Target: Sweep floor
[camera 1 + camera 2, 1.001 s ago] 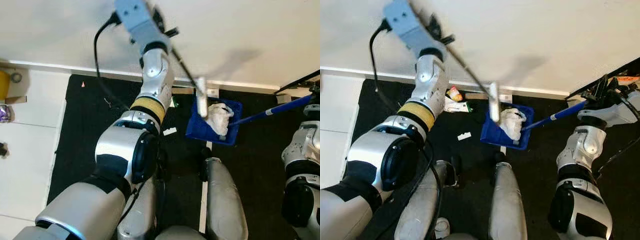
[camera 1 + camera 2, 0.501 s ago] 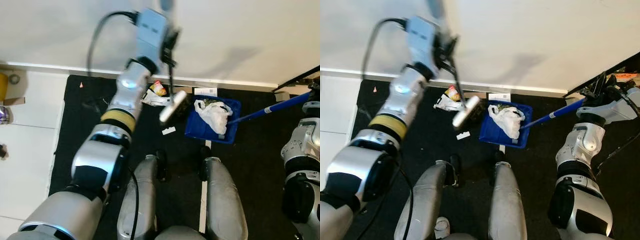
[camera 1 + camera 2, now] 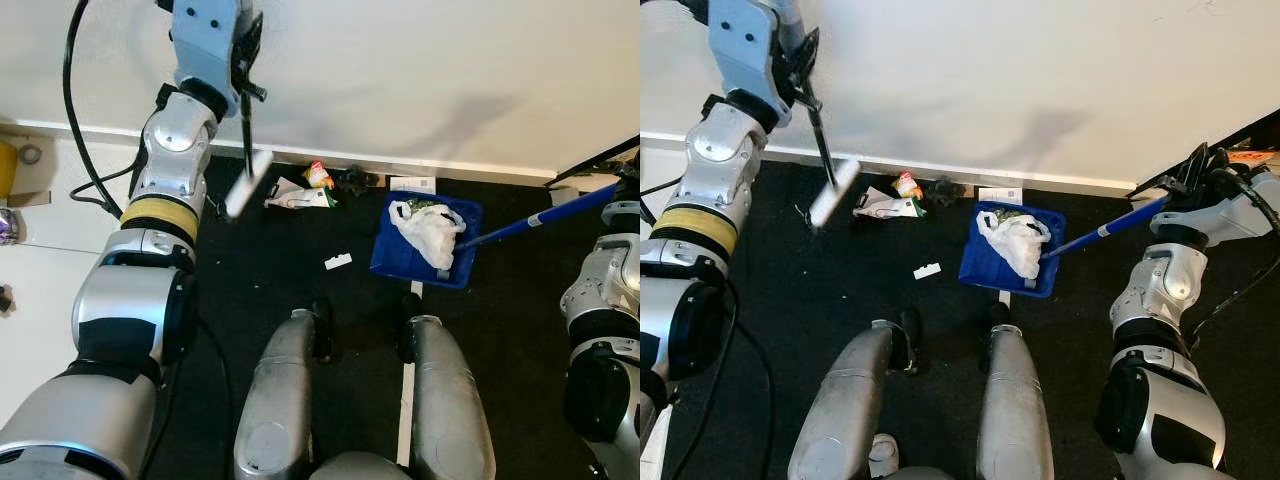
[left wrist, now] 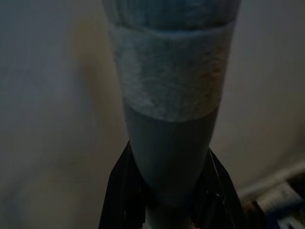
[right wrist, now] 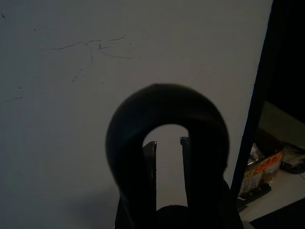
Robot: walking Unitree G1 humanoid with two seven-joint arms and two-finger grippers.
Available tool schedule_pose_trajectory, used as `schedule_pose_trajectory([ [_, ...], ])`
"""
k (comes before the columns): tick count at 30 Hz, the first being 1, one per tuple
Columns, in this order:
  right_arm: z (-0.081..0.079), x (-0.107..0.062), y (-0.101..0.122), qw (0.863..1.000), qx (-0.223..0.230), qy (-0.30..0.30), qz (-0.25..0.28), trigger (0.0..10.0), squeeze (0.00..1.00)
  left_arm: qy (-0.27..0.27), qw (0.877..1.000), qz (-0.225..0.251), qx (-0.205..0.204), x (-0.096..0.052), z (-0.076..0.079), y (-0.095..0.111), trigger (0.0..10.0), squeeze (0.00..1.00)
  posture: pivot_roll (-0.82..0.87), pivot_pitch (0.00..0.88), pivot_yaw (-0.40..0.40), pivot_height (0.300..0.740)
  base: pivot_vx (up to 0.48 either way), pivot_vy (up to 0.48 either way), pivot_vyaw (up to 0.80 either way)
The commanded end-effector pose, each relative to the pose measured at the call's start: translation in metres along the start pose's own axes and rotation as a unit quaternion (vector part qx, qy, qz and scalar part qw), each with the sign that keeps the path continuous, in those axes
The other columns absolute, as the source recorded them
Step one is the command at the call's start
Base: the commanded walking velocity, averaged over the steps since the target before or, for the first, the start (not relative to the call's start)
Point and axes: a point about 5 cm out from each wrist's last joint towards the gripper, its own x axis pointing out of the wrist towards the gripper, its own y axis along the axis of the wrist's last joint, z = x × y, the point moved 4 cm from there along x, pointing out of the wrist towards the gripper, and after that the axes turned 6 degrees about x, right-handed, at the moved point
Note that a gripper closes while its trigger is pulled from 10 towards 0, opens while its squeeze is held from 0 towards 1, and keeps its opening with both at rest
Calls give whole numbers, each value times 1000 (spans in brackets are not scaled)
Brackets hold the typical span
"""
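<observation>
While the left hand (image 3: 800,62) is raised high against the white wall (image 3: 1040,80), its black fingers (image 4: 119,200) are seen clamped on the grey handle of a hand broom (image 3: 825,165), whose pale head hangs blurred above the black floor mat (image 3: 790,300), near the baseboard. At the far right, the right hand (image 3: 1190,180) is closed on the end of the blue pole of a dustpan (image 3: 1010,262); in the right wrist view a dark loop on that end is seen standing between the fingers (image 5: 149,176). The blue dustpan rests on the mat in front of the robot's legs (image 3: 930,410), and a crumpled white plastic bag (image 3: 1018,240) lies inside it. A small pile of litter, a white wrapper (image 3: 885,207) with a red-and-yellow packet (image 3: 906,186), lies by the baseboard, left of the pan, and a white scrap of paper (image 3: 927,270) lies apart on the mat. No writing on the wrappers can be read. Compared with half a second earlier, the broom head has been swung from just beside the pan's left edge out to the robot's left, past the litter, while the dustpan, bag and scrap are unmoved.
</observation>
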Motion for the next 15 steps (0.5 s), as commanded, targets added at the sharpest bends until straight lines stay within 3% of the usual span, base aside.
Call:
schedule_pose_trajectory([
  [1, 12, -25, -34, 997, 10, -28, -77, 10000, 0, 0, 999, -19, 28, -7, -8, -10, 10000, 0, 79, 431, 78, 731, 0, 0, 0],
  [7, 13, -23, -29, 998, 6, -24, -63, 10000, 0, 41, 995, -59, 67, -16, -10, -31, 10000, 0, 42, 475, 75, 731, 0, 0, 0],
  [15, 8, -25, -26, 999, 6, -8, -53, 10000, 0, 82, 990, -79, 79, -24, -12, -44, 10000, 0, 7, 519, 69, 731, 0, 0, 0],
])
